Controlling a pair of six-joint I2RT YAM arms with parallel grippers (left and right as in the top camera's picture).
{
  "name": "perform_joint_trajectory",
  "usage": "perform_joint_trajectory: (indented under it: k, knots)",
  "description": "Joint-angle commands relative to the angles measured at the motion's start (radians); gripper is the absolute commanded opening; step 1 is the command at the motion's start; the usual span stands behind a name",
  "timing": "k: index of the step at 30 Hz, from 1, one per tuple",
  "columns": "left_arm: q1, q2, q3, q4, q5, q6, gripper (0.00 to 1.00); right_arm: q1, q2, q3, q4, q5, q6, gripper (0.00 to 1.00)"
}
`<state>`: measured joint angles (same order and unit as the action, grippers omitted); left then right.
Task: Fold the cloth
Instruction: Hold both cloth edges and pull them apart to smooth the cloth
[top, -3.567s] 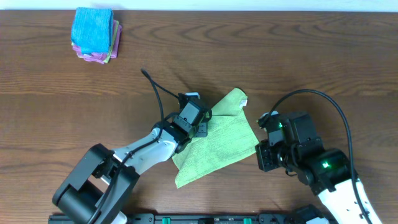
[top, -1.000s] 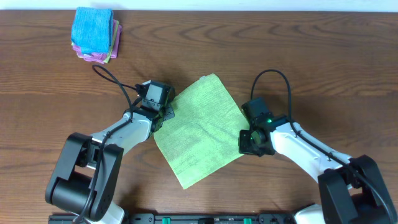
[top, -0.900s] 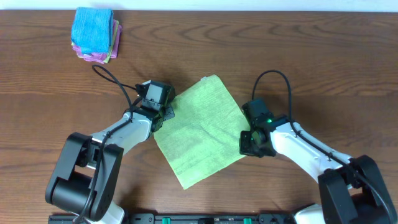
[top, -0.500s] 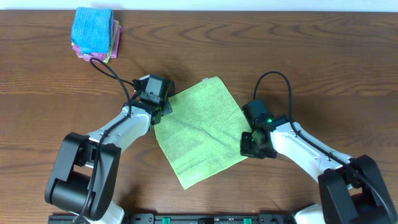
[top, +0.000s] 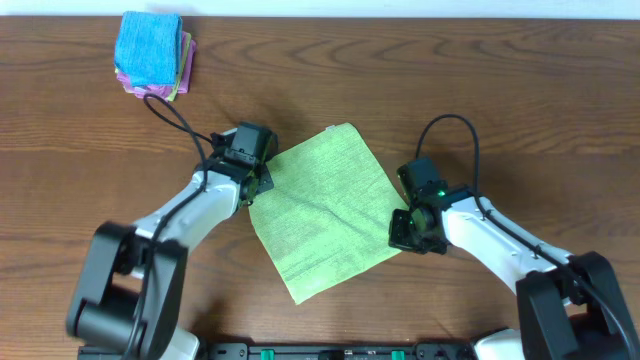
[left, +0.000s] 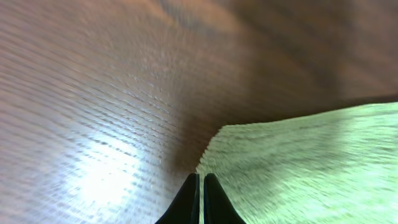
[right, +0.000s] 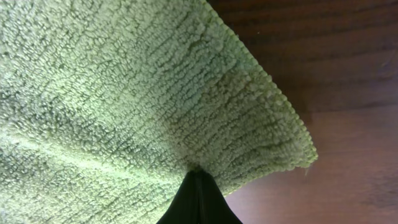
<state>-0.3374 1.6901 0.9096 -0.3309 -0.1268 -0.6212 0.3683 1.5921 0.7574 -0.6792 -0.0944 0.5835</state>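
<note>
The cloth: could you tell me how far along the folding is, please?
Done: the cloth lies spread flat on the table. In hand: the right gripper is shut on one of its corners; the left gripper is shut but empty. Left: every fold; none shows yet.

Overhead view: bright, even light from above, sharp across the table (top: 500, 90), with only soft, short shadows beside the arms (top: 190, 210). Left wrist view: heavy motion blur, with the wood grain streaked, a pale glare patch at lower left and the cloth (left: 311, 162) smeared. Right wrist view: cloth fibres crisp, shaded toward bottom centre; the wood beyond is dim and soft.
</note>
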Motion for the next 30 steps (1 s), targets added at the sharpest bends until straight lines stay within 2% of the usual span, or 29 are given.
perform_joint_trajectory:
  k: [1,6,9,10,11,14,17,22,27,29,30]
  knots:
    - [0.005,-0.102,0.016,-0.018,-0.013,0.023,0.06,-0.037,0.066,-0.032,0.013,0.117,0.014,0.02]
    - [0.004,-0.202,0.016,-0.066,-0.052,0.023,0.05,-0.068,0.066,0.007,-0.019,0.118,0.013,0.01]
    - [0.004,-0.229,0.016,-0.118,-0.018,0.023,0.12,-0.078,0.064,0.039,-0.047,0.113,0.012,0.01]
    - [0.004,-0.232,0.016,-0.135,0.015,0.023,0.16,-0.077,0.06,0.051,-0.06,0.108,0.002,0.01]
    - [0.004,-0.233,0.016,-0.153,0.055,0.023,0.25,-0.076,0.055,0.063,-0.071,0.103,-0.014,0.01]
    - [0.004,-0.233,0.016,-0.195,0.205,0.023,0.42,-0.072,0.026,0.1,-0.097,0.085,-0.061,0.01]
    - [0.004,-0.234,0.016,-0.22,0.306,0.023,0.49,-0.072,-0.013,0.123,-0.119,0.05,-0.066,0.01]
    - [0.002,-0.243,0.016,-0.263,0.388,0.022,0.47,-0.072,-0.116,0.14,-0.122,0.008,-0.122,0.02]
    - [-0.004,-0.283,0.015,-0.299,0.381,0.013,0.43,-0.08,-0.254,0.14,-0.082,0.008,-0.155,0.02]
    - [-0.004,-0.282,0.014,-0.292,0.376,-0.015,0.08,-0.081,-0.291,0.141,-0.066,0.008,-0.155,0.02]
    - [-0.004,-0.277,0.013,-0.283,0.357,-0.037,0.06,-0.081,-0.308,0.142,-0.061,0.008,-0.155,0.01]
